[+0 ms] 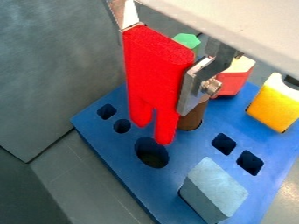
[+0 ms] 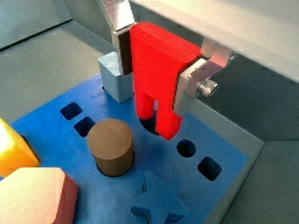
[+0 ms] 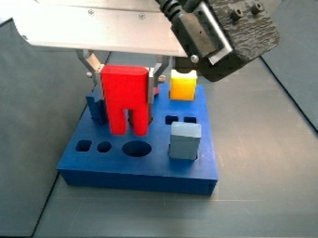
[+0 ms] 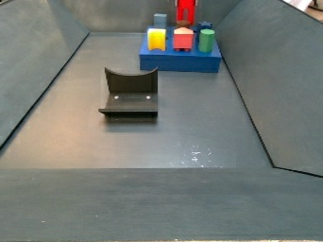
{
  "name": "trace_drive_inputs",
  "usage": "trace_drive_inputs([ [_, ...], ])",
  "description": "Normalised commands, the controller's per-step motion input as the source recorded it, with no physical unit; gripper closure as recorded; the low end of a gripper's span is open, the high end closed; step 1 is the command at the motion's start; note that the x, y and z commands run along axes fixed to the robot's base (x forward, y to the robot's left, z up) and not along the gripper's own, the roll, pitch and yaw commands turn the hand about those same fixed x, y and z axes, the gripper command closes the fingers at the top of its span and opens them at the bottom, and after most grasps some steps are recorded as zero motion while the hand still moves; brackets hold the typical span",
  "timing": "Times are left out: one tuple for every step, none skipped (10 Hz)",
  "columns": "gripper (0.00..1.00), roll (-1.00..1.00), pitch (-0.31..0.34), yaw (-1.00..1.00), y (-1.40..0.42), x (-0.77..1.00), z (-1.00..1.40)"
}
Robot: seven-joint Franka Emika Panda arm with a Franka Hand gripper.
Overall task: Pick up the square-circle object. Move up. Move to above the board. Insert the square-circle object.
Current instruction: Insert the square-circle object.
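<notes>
My gripper [image 1: 158, 66] is shut on the square-circle object [image 1: 152, 79], a tall bright-red block with a groove that splits its lower end in two. In both wrist views the silver fingers [image 2: 193, 80] clamp its upper part. It hangs upright over the royal-blue board [image 1: 105, 131], its lower end well clear of the holes. It has not entered the hole. A side view shows the red block [image 3: 125, 93] standing over the board [image 3: 137, 172] near its holes. In the far side view the board [image 4: 180, 62] lies at the back, the red block [image 4: 186, 9] above it.
On the board stand a brown cylinder [image 2: 111, 147], a light-blue cube [image 2: 114, 77], a yellow block [image 1: 274, 105], a pale-topped red block [image 1: 233, 79] and a green peg [image 1: 187, 41]. The fixture [image 4: 128, 95] stands on the floor mid-bin. Grey walls slope up around.
</notes>
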Motion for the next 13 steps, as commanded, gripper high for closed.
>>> trace_drive_inputs([
  [1.00, 0.02, -0.044, 0.02, -0.05, -0.13, 0.00],
  [1.00, 0.10, -0.123, 0.03, -0.05, -0.32, 0.12],
  [1.00, 0.14, -0.177, 0.04, -0.06, -0.43, 0.21],
  [1.00, 0.14, -0.200, 0.03, -0.07, -0.47, 0.20],
  [1.00, 0.08, -0.166, 0.02, -0.03, -0.40, 0.01],
  [1.00, 0.04, -0.116, 0.00, 0.00, -0.40, -0.25],
  [1.00, 0.04, -0.067, 0.00, 0.00, -0.25, -0.30],
  [1.00, 0.00, -0.023, 0.00, 0.00, -0.01, 0.00],
  [1.00, 0.00, 0.000, 0.00, -0.01, 0.00, -0.02],
  [1.00, 0.03, 0.000, 0.00, -0.09, 0.00, -0.11],
  [1.00, 0.00, 0.000, 0.00, -0.02, 0.00, -0.03],
  [1.00, 0.01, -0.006, 0.00, -0.11, 0.00, -0.21],
  [1.00, 0.00, 0.000, 0.00, -0.07, 0.00, -0.11],
])
